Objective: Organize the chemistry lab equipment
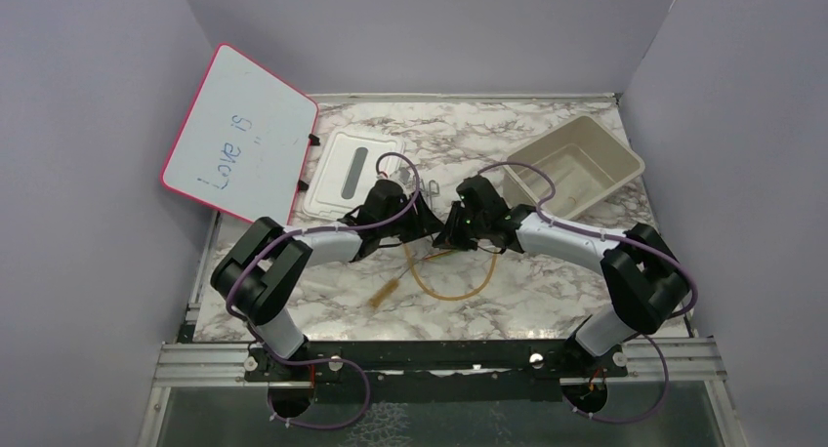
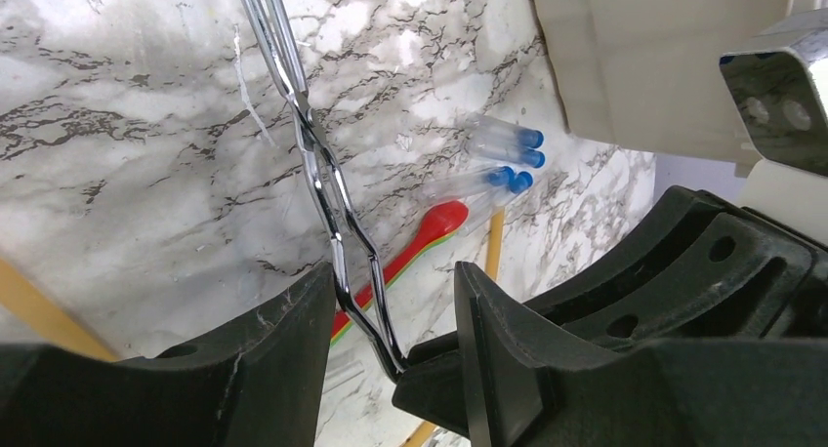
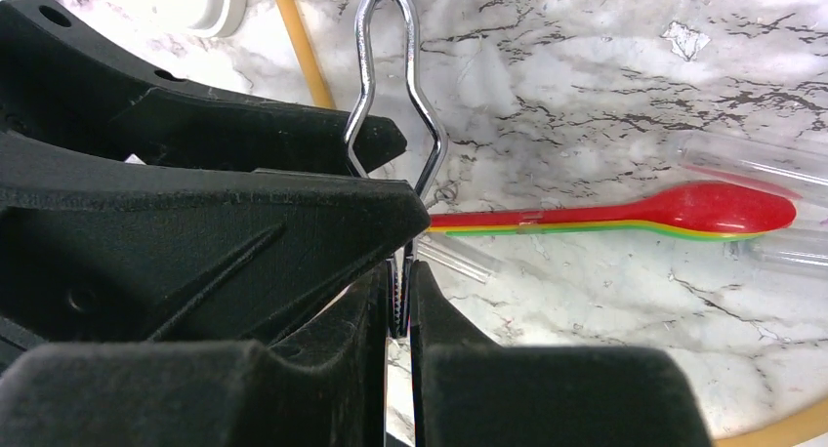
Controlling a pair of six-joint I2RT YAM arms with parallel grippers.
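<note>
Right pincer (image 3: 402,291) is pinching the silver tongs (image 3: 430,144) tight by one end, holding them over the marble counter (image 3: 586,96). Left pincer (image 2: 395,276) is sitting half-wide, straddling them, not clamping yet. The tongs are running lengthwise straight out between its fingers, so I'm guessing handover.

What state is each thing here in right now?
Right gripper, shut on the tongs.
Left gripper, open, straddling the tongs.
Test tubes, capped, lying down.
Red spoon, lying flat.
Amber tube, looped on the table.
Beige bin, uncovered.
Whiteboard, leaning, written on.
</note>
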